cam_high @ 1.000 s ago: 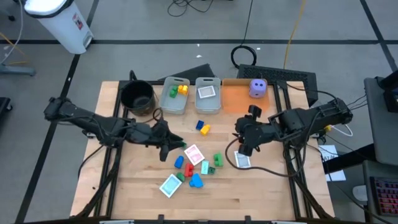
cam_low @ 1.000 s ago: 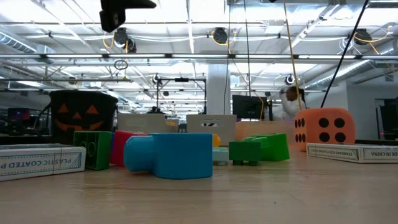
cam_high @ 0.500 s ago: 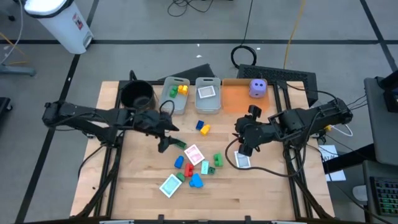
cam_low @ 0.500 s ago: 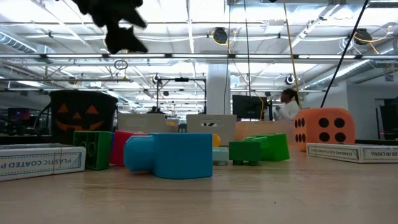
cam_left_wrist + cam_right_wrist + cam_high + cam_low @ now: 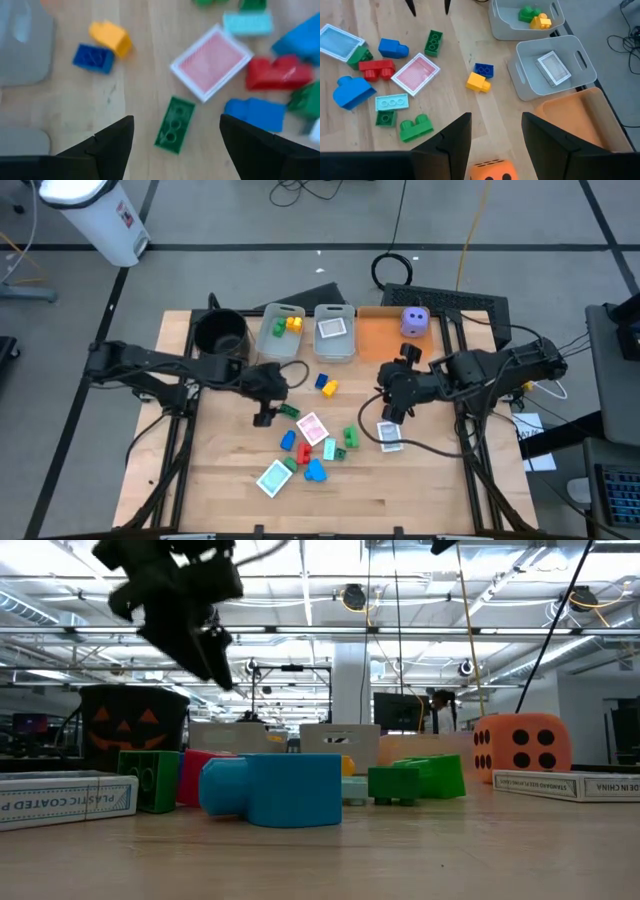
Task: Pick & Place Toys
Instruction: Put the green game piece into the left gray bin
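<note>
The high view takes in the whole bench (image 5: 220,490). At its 10 o'clock corner stands a round black pot (image 5: 221,333); only the low view shows the orange pumpkin face on its side. Next along the far edge, a clear bin (image 5: 280,332) holds a green and a yellow block, the second clear bin (image 5: 335,332) holds one playing card lying flat, and the flat orange tray (image 5: 378,340) carries the purple die (image 5: 415,321) at its 1 o'clock corner.

The left end effector (image 5: 264,412) hangs left of the bench centre with its fingers spread and nothing between them. Its wrist view looks straight down on a long green block (image 5: 174,124) lying flat between the fingertips, studs up, with a red-backed card (image 5: 211,61) just beyond it.

The loose toys sit around the centre. A blue block (image 5: 321,381) and a yellow block (image 5: 331,388) touch each other toward 12 o'clock. Toward 6 o'clock lie blue, red, green and pale turquoise blocks, with a blue-backed card (image 5: 273,477) nearest the front edge.

The right end effector (image 5: 391,407) is at 3 o'clock of the cluster, above another card (image 5: 389,437). It carries nothing; its wrist view shows the orange die (image 5: 493,170) below its parted fingers. The low view shows the die's black-dotted face
</note>
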Action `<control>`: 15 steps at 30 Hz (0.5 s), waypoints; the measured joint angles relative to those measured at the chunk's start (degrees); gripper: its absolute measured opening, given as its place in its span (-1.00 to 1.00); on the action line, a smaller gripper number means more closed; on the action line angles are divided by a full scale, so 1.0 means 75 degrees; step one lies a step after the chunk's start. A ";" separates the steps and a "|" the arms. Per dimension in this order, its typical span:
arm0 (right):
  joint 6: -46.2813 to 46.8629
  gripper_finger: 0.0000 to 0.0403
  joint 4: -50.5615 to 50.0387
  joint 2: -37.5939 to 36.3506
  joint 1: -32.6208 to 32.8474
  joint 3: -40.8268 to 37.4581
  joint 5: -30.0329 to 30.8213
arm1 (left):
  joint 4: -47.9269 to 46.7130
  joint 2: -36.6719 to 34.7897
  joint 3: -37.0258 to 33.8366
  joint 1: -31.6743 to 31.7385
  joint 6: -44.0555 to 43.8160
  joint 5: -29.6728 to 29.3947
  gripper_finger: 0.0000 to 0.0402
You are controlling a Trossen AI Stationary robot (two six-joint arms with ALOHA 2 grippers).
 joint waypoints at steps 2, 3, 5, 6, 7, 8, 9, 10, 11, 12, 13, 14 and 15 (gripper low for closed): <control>-0.0069 -0.17 -0.0003 0.0000 -0.0014 0.0000 0.0002 | -0.0051 0.0308 0.0000 0.0053 0.0239 -0.0002 0.46; -0.0126 -0.17 0.0000 0.0000 -0.0014 0.0000 0.0002 | -0.0054 0.0436 0.0000 0.0064 0.0372 -0.0001 0.45; -0.0171 -0.17 -0.0003 0.0000 -0.0014 0.0000 0.0000 | -0.0022 0.0682 0.0000 0.0090 0.0631 0.0000 0.42; -0.0188 -0.17 -0.0003 0.0000 -0.0014 0.0000 0.0000 | -0.0025 0.0807 0.0000 0.0093 0.0757 0.0017 0.41; -0.0191 -0.17 0.0000 0.0000 -0.0014 0.0000 -0.0001 | -0.0035 0.0921 0.0000 0.0093 0.0873 0.0092 0.40; -0.0192 -0.17 0.0000 0.0000 -0.0014 0.0000 -0.0001 | -0.0035 0.1026 0.0000 0.0093 0.0952 0.0189 0.38; -0.0191 -0.17 -0.0004 0.0000 -0.0014 0.0000 -0.0001 | -0.0032 0.1103 0.0000 0.0093 0.1013 0.0271 0.37; -0.0191 -0.17 -0.0006 0.0000 -0.0014 0.0000 0.0002 | -0.0024 0.1183 0.0000 0.0093 0.1071 0.0353 0.36; -0.0190 -0.17 -0.0014 0.0000 -0.0014 0.0000 0.0002 | -0.0009 0.1251 0.0000 0.0091 0.1146 0.0395 0.35; -0.0182 -0.17 -0.0030 0.0000 -0.0014 0.0000 0.0002 | -0.0003 0.1309 0.0000 0.0090 0.1234 0.0406 0.34; -0.0180 -0.17 -0.0052 0.0000 -0.0014 0.0000 0.0000 | -0.0010 0.1362 0.0000 0.0091 0.1335 0.0401 0.33; -0.0180 -0.17 -0.0061 0.0000 -0.0014 0.0000 -0.0001 | 0.0001 0.1421 0.0000 0.0093 0.1439 0.0401 0.31; -0.0177 -0.17 -0.0058 0.0000 -0.0012 0.0000 -0.0001 | 0.0035 0.1467 0.0000 0.0093 0.1546 0.0401 0.30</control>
